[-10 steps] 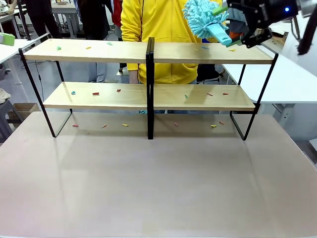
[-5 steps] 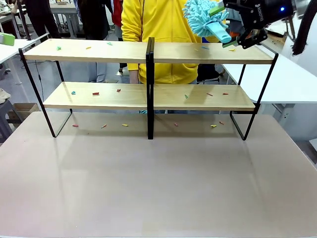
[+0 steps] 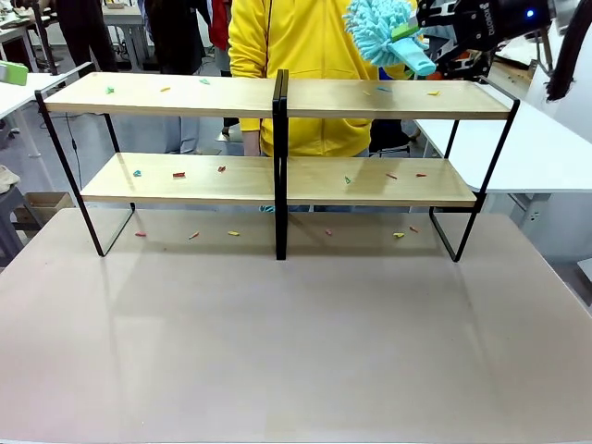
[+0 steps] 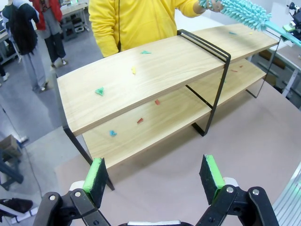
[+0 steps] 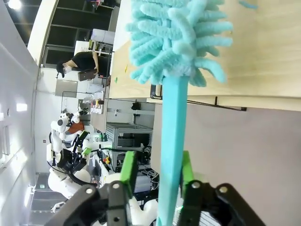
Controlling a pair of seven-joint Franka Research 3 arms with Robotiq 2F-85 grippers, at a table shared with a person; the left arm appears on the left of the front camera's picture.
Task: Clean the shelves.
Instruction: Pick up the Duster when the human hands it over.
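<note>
The shelves (image 3: 277,97) are a two-tier rack of light wooden boards in a black frame, standing across the far half of the table. Small coloured scraps (image 3: 178,174) lie on both boards and on the table beneath. Above the top board's right end, my right gripper (image 3: 427,44) is shut on the handle of a teal fluffy duster (image 3: 377,26). The right wrist view shows that handle (image 5: 171,141) between the green pads. In the left wrist view a person's hand (image 4: 210,4) is at the duster's head (image 4: 244,10). My left gripper (image 4: 154,176) is open with nothing in it, facing the shelves (image 4: 155,66).
A person in a yellow top (image 3: 296,46) stands right behind the shelves. The pinkish table (image 3: 296,342) stretches bare in front of the rack. White tables (image 3: 546,148) stand to the right and far left.
My right gripper has shut on the duster's handle above the top board's right end.
</note>
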